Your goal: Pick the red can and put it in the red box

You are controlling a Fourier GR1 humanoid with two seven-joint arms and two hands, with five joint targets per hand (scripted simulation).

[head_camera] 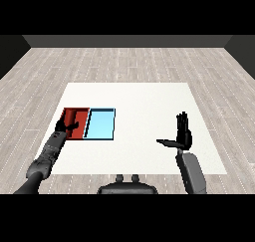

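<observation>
The red tray (79, 112) lies at the table's left, and my left hand (67, 126) rests over its near left part with fingers stretched out towards the right. I cannot make out a red can anywhere; red against the red tray or the hand may hide it. My right hand (184, 134) is raised over the right side of the table, open, fingers pointing up and thumb out to the left, with nothing in it.
The light blue tray (101, 125) lies right beside the red tray, touching it. The white table (144, 106) stretches between the trays and my right hand. Wooden floor surrounds the table.
</observation>
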